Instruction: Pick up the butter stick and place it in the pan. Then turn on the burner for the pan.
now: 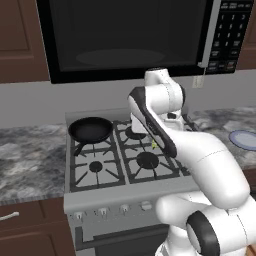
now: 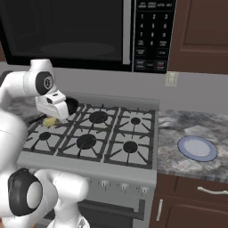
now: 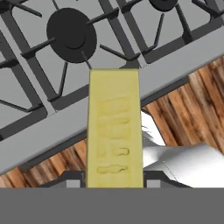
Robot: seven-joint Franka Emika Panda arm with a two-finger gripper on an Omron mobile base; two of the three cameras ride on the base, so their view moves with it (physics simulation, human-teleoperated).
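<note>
Arm folded up over the stove [image 1: 100, 192], elbow high, forearm angled down toward the middle of the cooktop. Wrist bent so the hand points down and forward over the grates. Gripper [image 2: 52, 120] closed on the butter stick [image 3: 114, 127], seen in the hand view as a long pale-yellow block running up from between the finger tips, its far end over the front edge of the stove. In the right base view, butter stick a small yellow patch just under the white hand, lifted above the grates of the left column. In the left base view, only a sliver of yellow visible beside the forearm. Pan [image 1: 90, 129] sitting on the rear left burner [image 1: 85, 141], well apart from the held stick. Round black cap of another burner [image 3: 72, 35] directly beyond the stick in the hand view. Pale blue plate [image 2: 197, 148] on the bench [image 2: 187, 127] right of the stove.
</note>
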